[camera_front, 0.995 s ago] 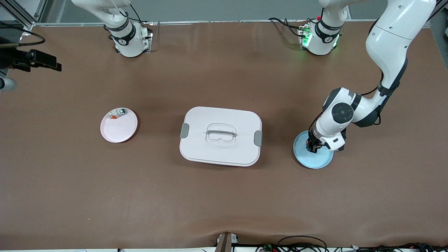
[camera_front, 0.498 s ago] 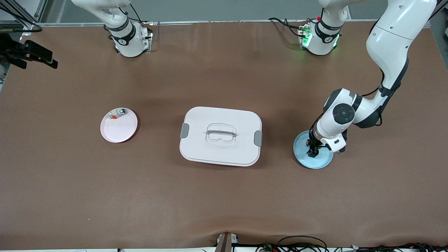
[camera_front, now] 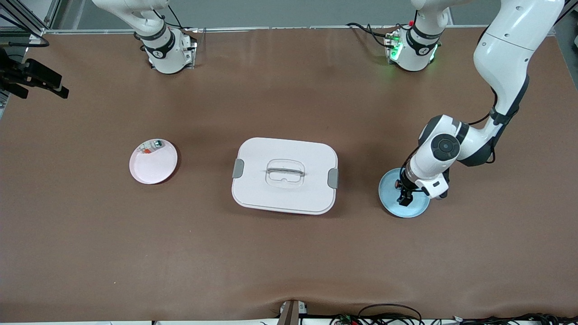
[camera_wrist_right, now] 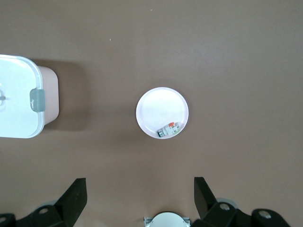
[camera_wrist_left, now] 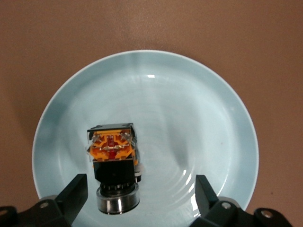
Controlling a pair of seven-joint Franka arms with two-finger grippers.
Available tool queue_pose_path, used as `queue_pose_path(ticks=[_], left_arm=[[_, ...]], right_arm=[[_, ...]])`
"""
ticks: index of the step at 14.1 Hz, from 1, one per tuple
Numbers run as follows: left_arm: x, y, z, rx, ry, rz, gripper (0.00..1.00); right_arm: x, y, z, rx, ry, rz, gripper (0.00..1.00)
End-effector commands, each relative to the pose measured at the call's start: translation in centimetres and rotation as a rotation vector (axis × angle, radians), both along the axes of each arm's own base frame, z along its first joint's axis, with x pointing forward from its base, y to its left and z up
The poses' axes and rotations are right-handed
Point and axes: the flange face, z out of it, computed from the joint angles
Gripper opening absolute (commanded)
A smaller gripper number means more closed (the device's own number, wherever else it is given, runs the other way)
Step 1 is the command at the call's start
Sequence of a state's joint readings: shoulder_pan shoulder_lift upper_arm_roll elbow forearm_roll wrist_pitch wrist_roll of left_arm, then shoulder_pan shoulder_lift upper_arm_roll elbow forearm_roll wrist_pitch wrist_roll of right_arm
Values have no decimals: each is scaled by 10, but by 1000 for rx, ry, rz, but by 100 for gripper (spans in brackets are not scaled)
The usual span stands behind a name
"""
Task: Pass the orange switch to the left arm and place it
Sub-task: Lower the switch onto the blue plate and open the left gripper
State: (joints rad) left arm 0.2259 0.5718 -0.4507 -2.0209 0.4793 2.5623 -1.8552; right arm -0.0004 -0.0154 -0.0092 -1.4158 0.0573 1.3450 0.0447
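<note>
The orange switch lies on its side on the blue plate, its orange blocky end up in the left wrist view and its metal-ringed black end between the fingers. My left gripper hangs just over it, open, with neither finger touching the switch. In the front view the left gripper is over the blue plate at the left arm's end of the table. The white box sits mid-table. My right gripper is open and empty, high over the right arm's end.
A pink plate with a small white part stands beside the box toward the right arm's end. The right wrist view shows that pink plate, the white part and the box's clip end.
The left gripper went from partly open to fully open over the blue plate, letting go of the orange switch, and lifted slightly. The box and the plates stayed put.
</note>
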Motion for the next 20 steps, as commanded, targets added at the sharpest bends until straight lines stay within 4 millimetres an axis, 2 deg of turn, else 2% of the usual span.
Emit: queue_pose_path(ticks=[1, 6, 9, 11, 14, 17, 20], left_arm=[[4, -3, 1, 7, -17, 1, 100], [11, -4, 13, 5, -21, 11, 100], [6, 4, 18, -22, 2, -56, 100], [3, 15, 25, -44, 15, -104, 100], [-4, 24, 36, -76, 20, -203, 100], [-13, 29, 44, -77, 16, -375, 100], [-17, 40, 54, -81, 2, -514, 100]], right_arm=[[7, -7, -4, -80, -40, 3, 100], [14, -8, -2, -114, -84, 6, 100], [14, -6, -2, -101, -87, 2, 100], [13, -6, -4, -54, -75, -5, 100], [14, -10, -6, -43, -69, -13, 100], [14, -11, -7, -43, -61, -9, 100], [13, -22, -9, -42, -53, -32, 100]])
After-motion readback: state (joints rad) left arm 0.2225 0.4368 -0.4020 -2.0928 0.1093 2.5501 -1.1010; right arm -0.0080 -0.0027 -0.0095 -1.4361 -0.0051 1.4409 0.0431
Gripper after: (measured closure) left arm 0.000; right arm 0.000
